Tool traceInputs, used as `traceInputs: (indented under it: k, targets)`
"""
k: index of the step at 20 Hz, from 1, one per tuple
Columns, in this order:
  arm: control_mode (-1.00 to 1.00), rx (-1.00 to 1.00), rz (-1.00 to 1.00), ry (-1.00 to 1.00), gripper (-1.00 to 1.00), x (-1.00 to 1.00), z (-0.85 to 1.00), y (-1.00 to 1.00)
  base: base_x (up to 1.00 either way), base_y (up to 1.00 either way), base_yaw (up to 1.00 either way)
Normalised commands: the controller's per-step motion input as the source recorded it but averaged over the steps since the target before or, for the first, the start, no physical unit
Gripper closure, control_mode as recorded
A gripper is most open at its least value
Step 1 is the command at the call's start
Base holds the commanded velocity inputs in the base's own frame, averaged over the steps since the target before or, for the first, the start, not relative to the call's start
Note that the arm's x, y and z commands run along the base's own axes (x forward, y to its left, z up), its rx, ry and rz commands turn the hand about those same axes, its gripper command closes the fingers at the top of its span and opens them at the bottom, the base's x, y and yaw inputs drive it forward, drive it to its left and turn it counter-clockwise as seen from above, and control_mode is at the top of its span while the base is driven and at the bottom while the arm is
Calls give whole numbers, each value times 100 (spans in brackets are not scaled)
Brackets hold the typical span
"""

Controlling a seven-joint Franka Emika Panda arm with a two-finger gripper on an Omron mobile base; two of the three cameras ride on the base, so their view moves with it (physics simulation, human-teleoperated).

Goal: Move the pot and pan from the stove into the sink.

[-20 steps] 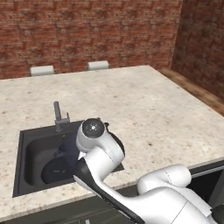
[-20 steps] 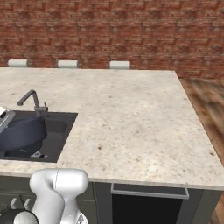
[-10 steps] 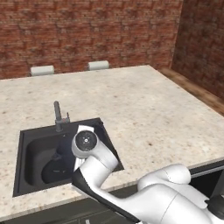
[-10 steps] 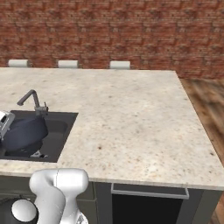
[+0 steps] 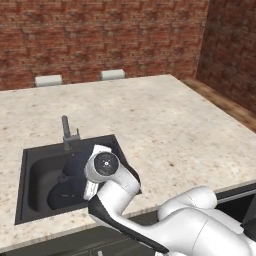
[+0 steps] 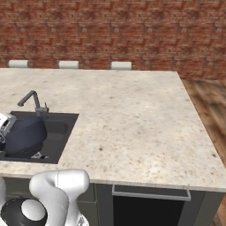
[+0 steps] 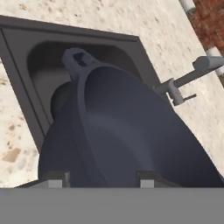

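Here the arm [image 5: 112,185] rises from the lower right of the left base view, bends at a white elbow and reaches leftward and down over the sink [image 5: 30,165], its round wrist joint sitting at lower centre of that frame and the hand dipping below it into the basin. In the right base view the end of the arm shows as a white piece at the far left edge, just above the pot [image 6: 24,134]. No brand, label or writing can be read on any surface. In the left base view the pot [image 5: 62,192] is a dark rounded shape in the lower left, inside the basin and partly behind the arm. The faucet [image 5: 67,134] stands at the basin's far rim, above the pot in that frame. In the right base view the pot sits in the left part of the sink [image 6: 62,141], with the faucet [image 6: 34,103] just above it. In the hand view the gripper [image 7: 100,177] sits at bottom centre, its two fingertips [image 7: 56,177] partly spread and set either side of the pot's rim, but it has let go of the pot [image 7: 131,140]; the pot rests tilted in the sink [image 7: 22,65], one loop handle pointing to the upper left, and the faucet [image 7: 188,76] lies at the right.
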Motion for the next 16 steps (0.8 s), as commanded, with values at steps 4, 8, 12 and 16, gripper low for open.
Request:
traceInputs:
  k: [4, 8, 12, 16]
  targets:
    - [-100, 24, 0, -12, 100, -13, -4, -13, 0, 0, 0]
    - [-100, 18, 0, -10, 100, -7, -2, -5, 0, 0, 0]
    - [-100, 3, 0, -2, 100, 0, 0, 0, 0, 0, 0]
    - [-100, 0, 0, 0, 100, 1, -2, 0, 0, 0, 0]
